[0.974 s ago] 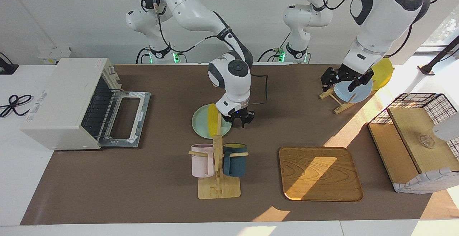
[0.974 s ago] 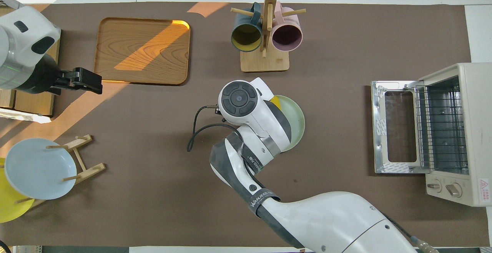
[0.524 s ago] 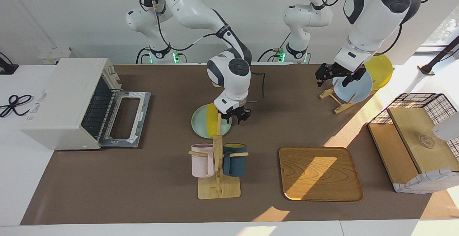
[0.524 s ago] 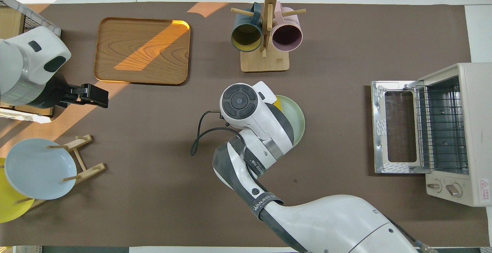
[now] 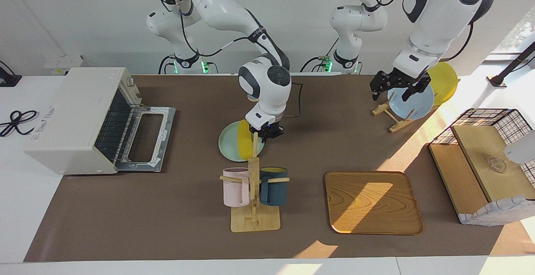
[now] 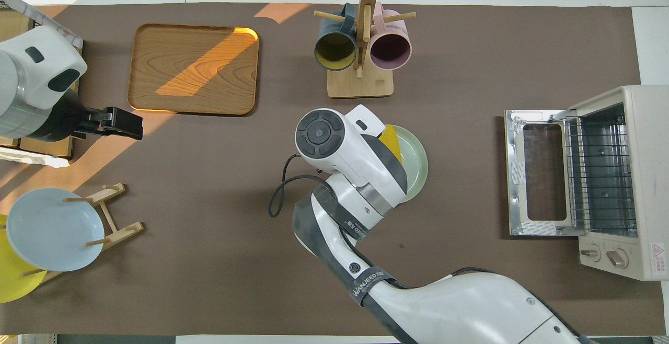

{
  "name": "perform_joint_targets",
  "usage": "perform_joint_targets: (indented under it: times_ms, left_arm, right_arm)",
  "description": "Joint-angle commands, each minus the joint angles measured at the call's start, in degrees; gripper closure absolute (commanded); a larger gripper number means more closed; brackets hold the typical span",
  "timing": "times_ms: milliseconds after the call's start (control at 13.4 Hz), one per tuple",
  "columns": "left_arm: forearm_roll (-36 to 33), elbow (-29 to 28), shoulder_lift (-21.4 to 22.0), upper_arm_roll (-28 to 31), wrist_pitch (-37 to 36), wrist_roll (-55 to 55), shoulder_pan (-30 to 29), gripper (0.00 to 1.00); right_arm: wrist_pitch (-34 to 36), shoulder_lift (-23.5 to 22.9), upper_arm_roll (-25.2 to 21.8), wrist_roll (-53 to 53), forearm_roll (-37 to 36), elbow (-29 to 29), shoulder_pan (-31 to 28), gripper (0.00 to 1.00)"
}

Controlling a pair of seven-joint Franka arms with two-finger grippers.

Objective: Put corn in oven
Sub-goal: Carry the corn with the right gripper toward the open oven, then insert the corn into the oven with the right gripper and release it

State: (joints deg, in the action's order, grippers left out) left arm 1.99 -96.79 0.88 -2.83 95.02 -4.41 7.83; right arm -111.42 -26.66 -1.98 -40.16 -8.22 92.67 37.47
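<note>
Corn: The corn (image 5: 245, 145) is bright yellow and smooth. It lies on a pale green plate (image 5: 229, 144) in the middle of the counter (image 5: 167, 208). In the overhead view only a small yellow bit (image 6: 391, 139) shows, because the arm covers the rest.

Right hand: The right hand (image 5: 266, 133) is low over the edge of the green plate, just beside the corn. Its fingers are closed, but I cannot tell if they touch the corn.

Left hand: The left hand (image 5: 395, 86) is up in the air between the blue plate (image 5: 413, 103) and the tray near the left arm's end of the counter. Its fingers are spread apart and hold nothing.

Oven: The oven (image 5: 79, 120) is white and boxy. It sits at the right arm's end of the counter. Its door (image 5: 144, 137) is folded down flat and the wire rack (image 6: 601, 171) inside shows.

Mugs: A pink mug (image 5: 235, 186) and a dark blue mug (image 5: 273, 185) hang on a wooden stand (image 5: 254, 216). The stand is farther from the robots than the green plate.

Tray: A wooden tray (image 5: 372, 202) lies beside the mug stand, toward the left arm's end.

Other plates: The blue plate and a yellow plate (image 5: 446, 82) lean in a wooden rack near the robots' edge.

Basket: A wire and wood basket (image 5: 485, 166) stands at the left arm's end of the counter.
</note>
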Motion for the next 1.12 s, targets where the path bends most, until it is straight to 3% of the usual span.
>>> perform_joint_targets:
  times_ms: [0, 150, 374, 824, 1048]
  left_arm:
    - [-0.8, 0.9, -0.3, 0.1, -1.2, 0.6, 0.3, 0.0]
    - [-0.8, -0.1, 0.5, 0.1, -1.1, 0.7, 0.3, 0.0]
    - [-0.8, -0.1, 1.0, 0.1, -1.3, 0.8, 0.1, 0.0]
    - [-0.8, -0.2, 1.2, 0.0, -1.5, 0.6, -0.3, 0.0]
    - [-0.8, -0.9, 1.7, 0.0, -1.5, 0.6, -0.3, 0.0]
  right_arm:
    - [8.2, 0.0, 0.0, 5.9, -3.5, -3.9, -4.5, 1.0]
    - [11.0, 4.7, 0.0, 6.8, -4.4, 0.6, -9.3, 1.0]
    - [9.0, 13.5, 0.1, 15.8, -4.4, 11.8, -18.1, 1.0]
    - [11.1, 21.5, 0.0, 29.0, -4.5, 18.4, -29.2, 1.0]
    - [8.5, 22.0, 0.2, 36.3, -4.4, 20.8, -36.0, 1.0]
